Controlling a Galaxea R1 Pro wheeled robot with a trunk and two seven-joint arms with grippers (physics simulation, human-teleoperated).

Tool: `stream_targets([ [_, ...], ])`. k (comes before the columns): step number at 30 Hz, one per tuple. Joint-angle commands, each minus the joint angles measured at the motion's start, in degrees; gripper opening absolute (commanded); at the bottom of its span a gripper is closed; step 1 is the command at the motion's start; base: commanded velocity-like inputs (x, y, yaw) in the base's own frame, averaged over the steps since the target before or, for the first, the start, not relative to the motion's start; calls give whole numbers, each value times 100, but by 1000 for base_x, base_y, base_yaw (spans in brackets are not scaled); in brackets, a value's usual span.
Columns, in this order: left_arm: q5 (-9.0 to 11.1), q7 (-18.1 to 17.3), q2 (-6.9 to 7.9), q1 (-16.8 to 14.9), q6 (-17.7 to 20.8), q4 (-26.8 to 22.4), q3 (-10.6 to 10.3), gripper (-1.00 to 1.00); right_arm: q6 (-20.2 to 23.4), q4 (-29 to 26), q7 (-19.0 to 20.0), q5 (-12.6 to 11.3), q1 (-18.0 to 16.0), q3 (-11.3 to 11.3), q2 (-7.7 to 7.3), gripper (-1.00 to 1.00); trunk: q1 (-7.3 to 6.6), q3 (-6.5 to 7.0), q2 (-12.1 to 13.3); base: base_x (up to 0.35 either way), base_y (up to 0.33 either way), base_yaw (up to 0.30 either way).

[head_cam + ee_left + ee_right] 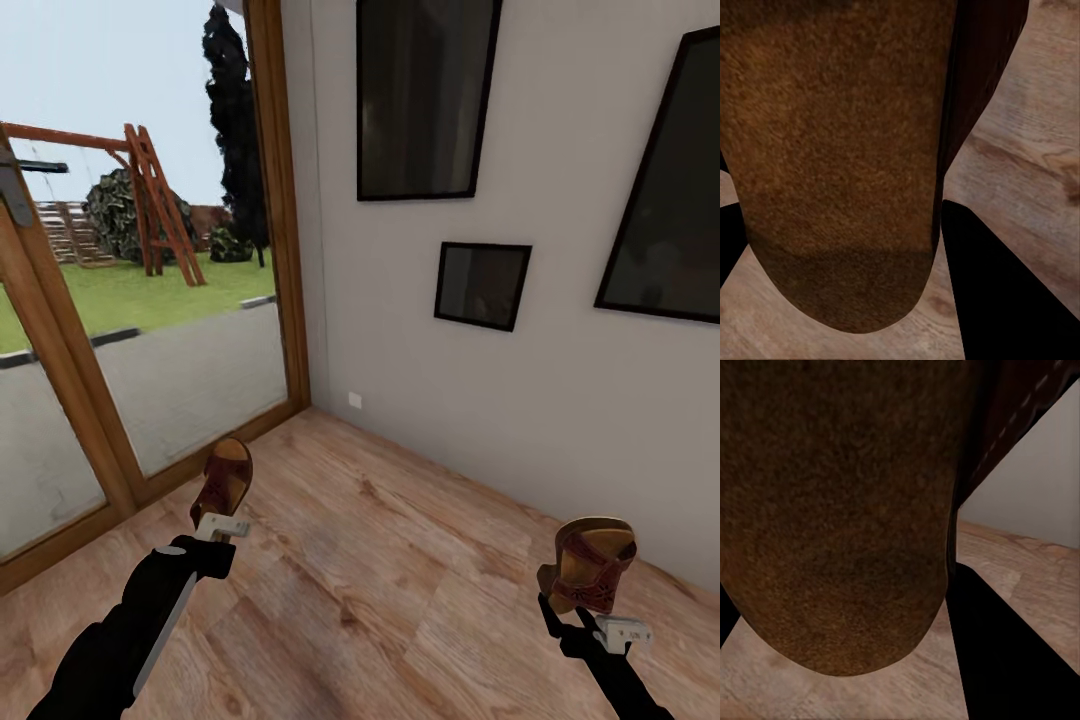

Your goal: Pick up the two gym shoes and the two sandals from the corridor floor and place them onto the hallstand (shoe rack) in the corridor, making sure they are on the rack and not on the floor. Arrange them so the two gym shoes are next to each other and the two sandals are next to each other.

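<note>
Each of my grippers carries one brown sandal above the wood-plank corridor floor (400, 560). The left gripper (222, 522) is shut on a sandal (224, 480) that stands on end at the lower left of the head view. In the left wrist view that sandal's tan insole (840, 157) looms close between dark fingers (1005, 292). The right gripper (600, 618) is shut on the other sandal (590, 562), its patterned reddish strap facing me at the lower right. Its insole (840, 510) shows close up in the right wrist view. The gym shoes and the hallstand are out of view.
A wood-framed glass door (150, 330) with a garden and swing frame behind it takes the left. A grey-white wall (470, 380) runs from the corner to the right and bears three dark framed pictures (482, 285). A small wall socket (354, 400) sits low near the corner.
</note>
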Motion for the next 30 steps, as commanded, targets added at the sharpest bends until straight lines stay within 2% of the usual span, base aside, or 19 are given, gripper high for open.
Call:
stream_targets([
  [1, -13, -17, 0, 0, 0, 0, 0, -100, 3, 0, 1, -3, 1, 2, 0, -100, -23, 18, 42, 0, 0, 0],
  [21, -16, -13, 0, 0, 0, 0, 0, -100, 3, 0, 1, -3, -3, 2, 0, -100, -462, 257, 844, 0, 0, 0],
  [30, -20, -14, -7, 7, -7, 0, -15, -100, 1, 0, 1, -3, -4, 2, 0, -100, -462, 245, 844, 0, 0, 0],
])
